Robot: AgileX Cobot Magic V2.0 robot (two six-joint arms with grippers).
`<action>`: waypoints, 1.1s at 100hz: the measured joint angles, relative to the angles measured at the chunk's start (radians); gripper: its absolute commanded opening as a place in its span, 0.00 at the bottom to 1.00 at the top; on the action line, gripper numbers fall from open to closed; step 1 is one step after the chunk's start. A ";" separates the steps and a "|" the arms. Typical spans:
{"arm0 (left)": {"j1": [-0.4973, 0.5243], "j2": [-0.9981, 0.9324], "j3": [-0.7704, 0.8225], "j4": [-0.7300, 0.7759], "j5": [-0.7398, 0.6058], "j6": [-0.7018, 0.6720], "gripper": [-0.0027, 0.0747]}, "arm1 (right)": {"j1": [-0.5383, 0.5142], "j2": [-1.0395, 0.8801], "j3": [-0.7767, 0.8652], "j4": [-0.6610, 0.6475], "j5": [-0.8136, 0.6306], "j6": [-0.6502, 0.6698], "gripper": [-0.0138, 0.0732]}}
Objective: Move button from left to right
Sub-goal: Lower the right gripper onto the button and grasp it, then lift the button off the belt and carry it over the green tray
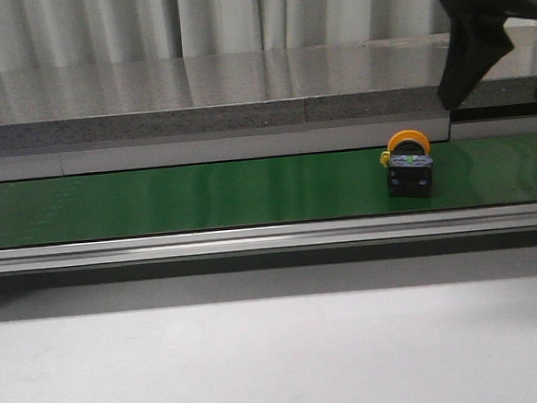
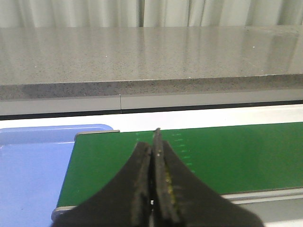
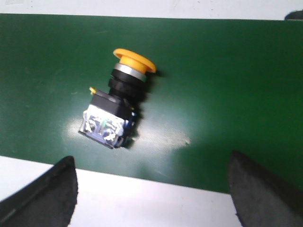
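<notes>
button (image 1: 409,164) on green belt (image 1: 204,195) — R gripper (image 3: 151,189) spread above, L gripper (image 2: 155,189) closed

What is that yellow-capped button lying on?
The button lies on its side on a green belt. Green surface shows all around it; the patch directly beneath its black body is covered.

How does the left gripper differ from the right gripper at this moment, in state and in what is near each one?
The left gripper is shut, its two fingers pressed together; the right gripper is open, its fingers far apart. The left gripper has only bare green belt and a blue tray near it; the right gripper hovers over the button, which lies on its side. Both are black and hold nothing.
</notes>
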 measured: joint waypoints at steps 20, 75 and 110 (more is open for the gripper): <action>0.000 0.000 0.000 0.000 0.000 0.000 0.01 | 0.006 0.113 -0.073 0.000 -0.008 0.000 0.89; 0.000 0.000 0.000 0.000 0.000 0.000 0.01 | 0.006 0.304 -0.134 -0.054 -0.040 0.000 0.59; 0.000 0.000 0.000 0.000 0.000 0.000 0.01 | 0.006 0.269 -0.175 -0.078 0.050 0.000 0.40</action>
